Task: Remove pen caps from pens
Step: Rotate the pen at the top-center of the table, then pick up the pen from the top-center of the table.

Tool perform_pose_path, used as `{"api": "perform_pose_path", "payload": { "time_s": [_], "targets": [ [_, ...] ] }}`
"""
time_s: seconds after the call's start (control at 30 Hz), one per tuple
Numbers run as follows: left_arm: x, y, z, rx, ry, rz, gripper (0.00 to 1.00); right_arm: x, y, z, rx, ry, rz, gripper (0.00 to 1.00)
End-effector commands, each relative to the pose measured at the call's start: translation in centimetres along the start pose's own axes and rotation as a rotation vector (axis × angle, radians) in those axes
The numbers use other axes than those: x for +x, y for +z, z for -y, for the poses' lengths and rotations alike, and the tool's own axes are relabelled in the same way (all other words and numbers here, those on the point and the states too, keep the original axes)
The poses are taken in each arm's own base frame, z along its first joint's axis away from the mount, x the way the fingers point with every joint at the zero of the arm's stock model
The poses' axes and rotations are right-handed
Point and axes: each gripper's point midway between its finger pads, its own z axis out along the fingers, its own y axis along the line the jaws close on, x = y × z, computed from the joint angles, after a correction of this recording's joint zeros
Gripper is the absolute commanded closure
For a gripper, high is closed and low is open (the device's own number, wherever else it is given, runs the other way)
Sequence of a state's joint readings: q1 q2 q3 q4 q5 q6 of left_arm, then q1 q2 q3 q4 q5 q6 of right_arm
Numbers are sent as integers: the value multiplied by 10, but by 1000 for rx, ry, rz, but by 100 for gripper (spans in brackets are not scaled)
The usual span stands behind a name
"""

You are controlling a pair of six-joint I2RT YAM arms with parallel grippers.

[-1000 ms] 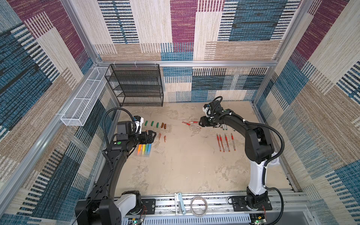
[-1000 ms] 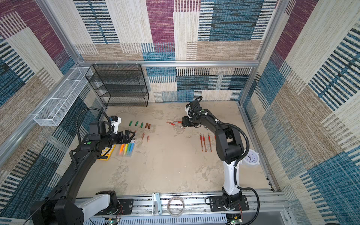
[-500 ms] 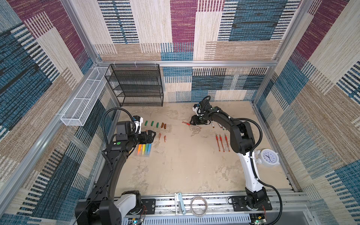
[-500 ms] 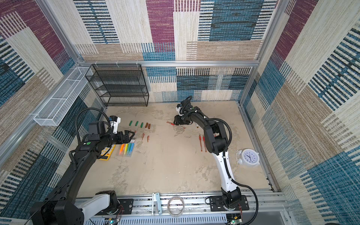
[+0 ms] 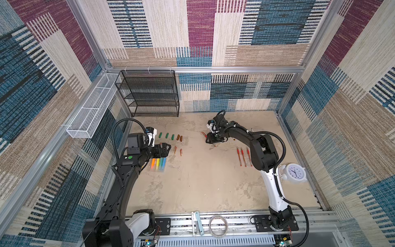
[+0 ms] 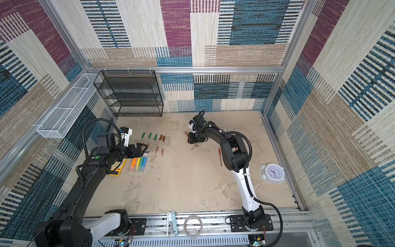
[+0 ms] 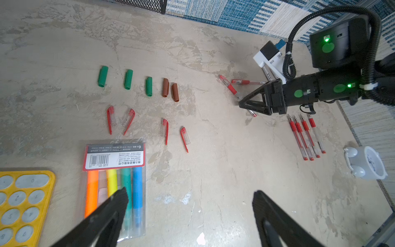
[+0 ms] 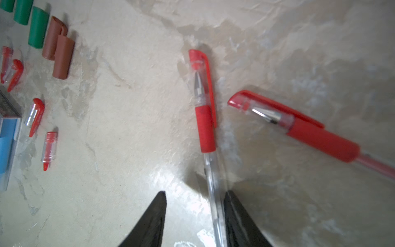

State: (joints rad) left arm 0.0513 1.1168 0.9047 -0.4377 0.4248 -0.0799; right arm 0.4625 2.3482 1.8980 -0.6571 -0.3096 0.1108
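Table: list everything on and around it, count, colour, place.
stubby caps: five, three green and two brown, back-left row
clip caps: four, red-clear, before that row
highlighter pack: one, clear, left, by the left gripper
calculator: one, yellow, left of the highlighter pack
capped pens: two, red, back centre
uncapped pens: four, red, right
clock: one, white, right edge
rack: one, black, back wall
basket: one, white, left wall
left gripper: one, black, open, empty
right gripper: one, black, astride one capped pen's barrel
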Motion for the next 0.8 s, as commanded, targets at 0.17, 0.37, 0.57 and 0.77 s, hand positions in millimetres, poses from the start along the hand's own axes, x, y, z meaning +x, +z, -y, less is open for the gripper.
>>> {"api": "perform_pose_path", "payload": {
  "time_s": [0.17,0.37,0.57,0.77],
  "targets": [
    [-6,-2,5,22,2,21,5,11,8,18,194,-28,-61,61],
    [-6,-3,4,16,4,22,5,12,16,23,266,-51,-99,69],
    [-5,-2,3,13,4,24,5,16,18,23,295,-67,-117,81],
    [-4,-1,2,10,7,26,5,15,12,8,276,-94,-110,90]
  ]
}}
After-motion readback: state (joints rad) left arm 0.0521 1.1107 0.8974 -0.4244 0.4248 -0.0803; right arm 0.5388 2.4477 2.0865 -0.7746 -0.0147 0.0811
